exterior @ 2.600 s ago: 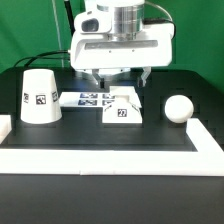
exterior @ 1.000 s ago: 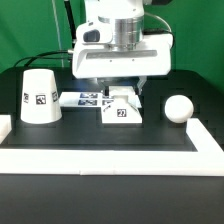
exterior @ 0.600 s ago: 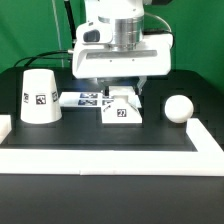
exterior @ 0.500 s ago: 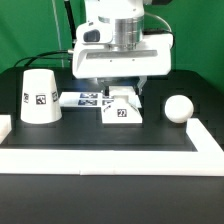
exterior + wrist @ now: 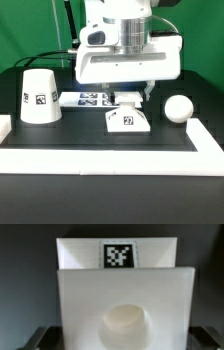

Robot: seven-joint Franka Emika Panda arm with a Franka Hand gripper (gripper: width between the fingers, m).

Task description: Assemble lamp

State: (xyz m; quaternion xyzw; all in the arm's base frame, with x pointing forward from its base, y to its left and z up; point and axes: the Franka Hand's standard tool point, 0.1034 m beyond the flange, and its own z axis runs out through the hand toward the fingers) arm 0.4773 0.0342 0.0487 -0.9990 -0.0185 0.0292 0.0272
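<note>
The tall, square-topped lamp base (image 5: 129, 121) stands on the black mat at the middle, its tag facing the front. My gripper (image 5: 130, 98) stands over its rear part, jaws on either side of it, shut on the base. In the wrist view the base (image 5: 125, 291) fills the picture, with a round socket (image 5: 127, 322) and a tag (image 5: 118, 255); dark fingers (image 5: 45, 336) sit at both its side edges. The cone shade (image 5: 40, 96) stands at the exterior view's left. The ball-topped bulb (image 5: 179, 108) lies at the exterior view's right.
The marker board (image 5: 85, 99) lies flat behind the base, between it and the shade. A raised white wall (image 5: 100, 150) borders the black mat along the front and both sides. A green backdrop stands behind the arm.
The gripper and the base have shifted together toward the exterior view's right and a little toward the front. The shade and bulb have not moved.
</note>
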